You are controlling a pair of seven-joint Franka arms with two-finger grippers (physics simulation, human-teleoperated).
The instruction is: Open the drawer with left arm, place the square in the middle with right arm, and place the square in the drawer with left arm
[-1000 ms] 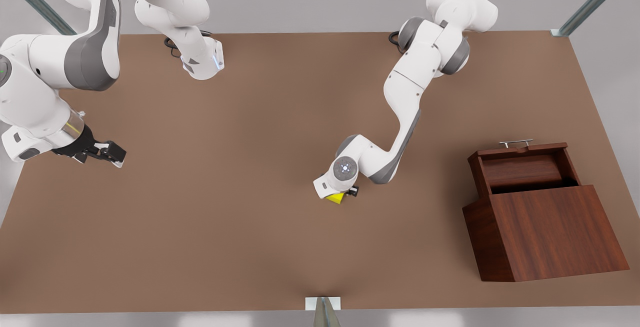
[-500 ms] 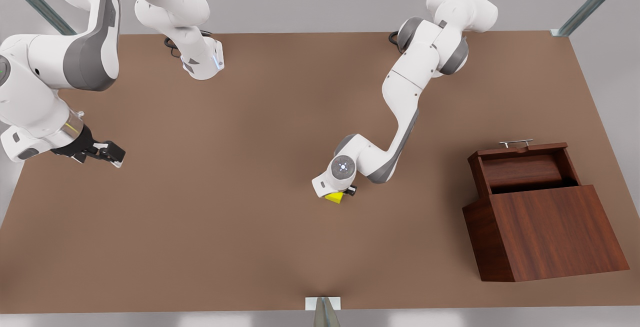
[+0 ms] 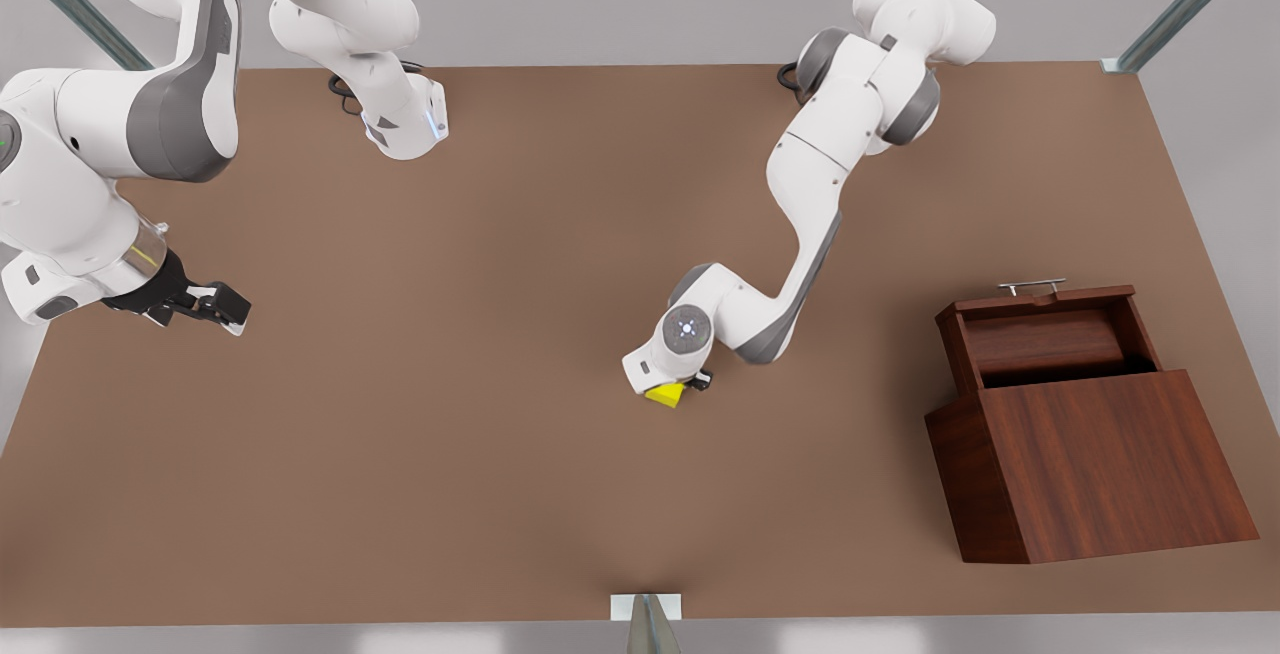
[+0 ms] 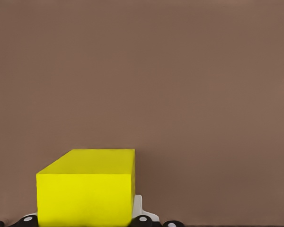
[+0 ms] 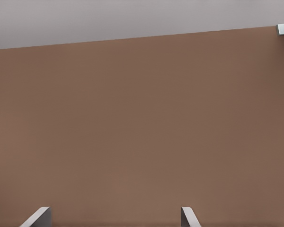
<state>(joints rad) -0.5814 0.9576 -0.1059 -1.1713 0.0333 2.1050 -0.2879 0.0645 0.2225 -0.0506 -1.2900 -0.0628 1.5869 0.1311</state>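
Gripping the yellow square (image 3: 667, 394), the left gripper (image 3: 678, 386) stands at the middle of the brown table (image 3: 480, 454); its fingers are closed on the cube's sides, as the left wrist view shows the square (image 4: 87, 187) between them at the lower edge. Whether the cube touches the table or is just above it, I cannot tell. Around it the tabletop is bare. Well apart, on the front view's right, is the dark wooden cabinet (image 3: 1100, 464) with a slanted top. Its drawer (image 3: 1045, 334) is pulled out toward the far side, with the small silver handle (image 3: 1031, 286) at its front. Between the square and the drawer lies only table. At the front view's left edge the right gripper (image 3: 222, 311) waits above the table, its two fingers (image 5: 38, 216) apart and holding nothing.
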